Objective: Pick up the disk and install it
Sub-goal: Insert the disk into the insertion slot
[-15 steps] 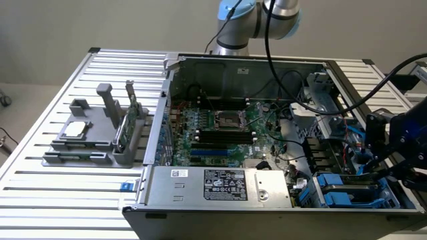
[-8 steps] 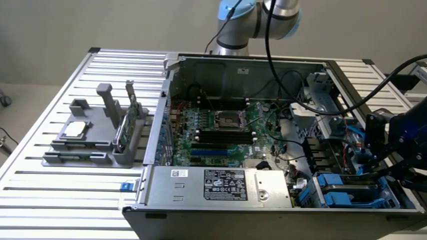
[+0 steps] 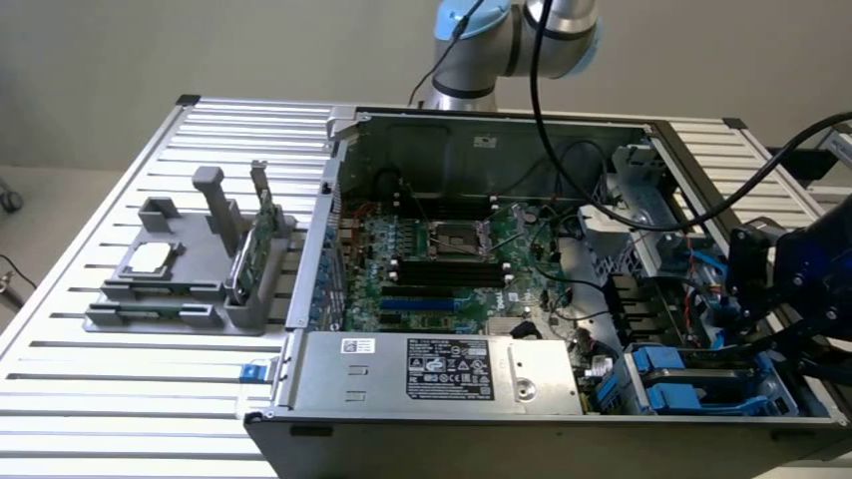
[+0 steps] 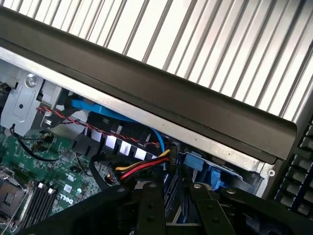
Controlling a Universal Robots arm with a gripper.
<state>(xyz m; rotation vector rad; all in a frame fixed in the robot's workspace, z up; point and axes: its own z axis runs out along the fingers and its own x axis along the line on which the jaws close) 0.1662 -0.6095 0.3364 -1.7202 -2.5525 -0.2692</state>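
Gripper (image 3: 753, 311) hangs at the exterior view's right edge, over the lower-right corner of the open computer case (image 3: 466, 135), just above the drive bay (image 3: 685, 384) with its blue carriers. Jaws are partway closed. In the wrist view the two black fingers (image 4: 149, 208) flank a dark flat slab seen edge-on, which I take to be the disk (image 4: 172, 195). Its label and blue rails can't be made out there, so the hold is a judgement. Edge-on carry makes sense: the slim side would fit a bay slot between the carriers and the case wall. The wrist sits inboard of that wall, close to the red-yellow power leads (image 4: 142, 166) and the blue data cable (image 4: 98, 110) crowding the corner. Grey parts stand (image 3: 160, 299) sits at the exterior view's left on the slatted table (image 3: 80, 399). It holds the square chip (image 3: 150, 257) flat and the green card (image 3: 262, 235) upright, well apart from the case. Disk not seated yet.
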